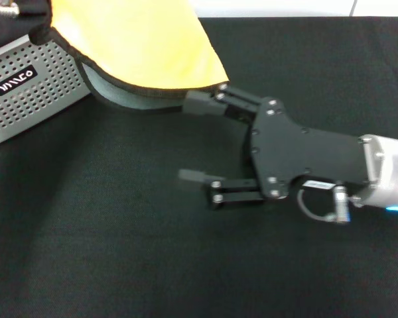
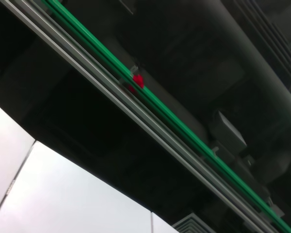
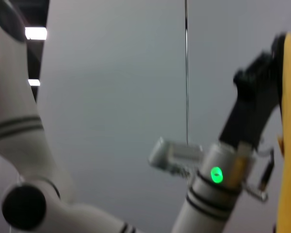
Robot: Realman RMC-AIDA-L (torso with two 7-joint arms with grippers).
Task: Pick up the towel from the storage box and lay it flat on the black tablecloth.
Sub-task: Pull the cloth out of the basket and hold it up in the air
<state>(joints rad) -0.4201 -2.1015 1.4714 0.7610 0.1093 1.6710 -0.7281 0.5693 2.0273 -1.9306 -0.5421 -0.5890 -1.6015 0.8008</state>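
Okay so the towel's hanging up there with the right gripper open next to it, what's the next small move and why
Probably close the right gripper on the towel's free corner. Its jaws stand open beside the hem, one finger touching it. The towel hangs from the left gripper, held from above left, yellow face up, not yet flat on the black tablecloth.

Your head camera looks steeply down and close on the black tablecloth (image 1: 119, 252), with the box (image 1: 33, 86) at its left edge and the right gripper (image 1: 198, 139) mid-frame. Your left wrist camera faces upward at dark ceiling beams and a green rail (image 2: 150, 99), showing nothing of the surface. Your right wrist camera faces a grey wall; it shares the yellow towel (image 3: 290, 145) and the left gripper with the head view.
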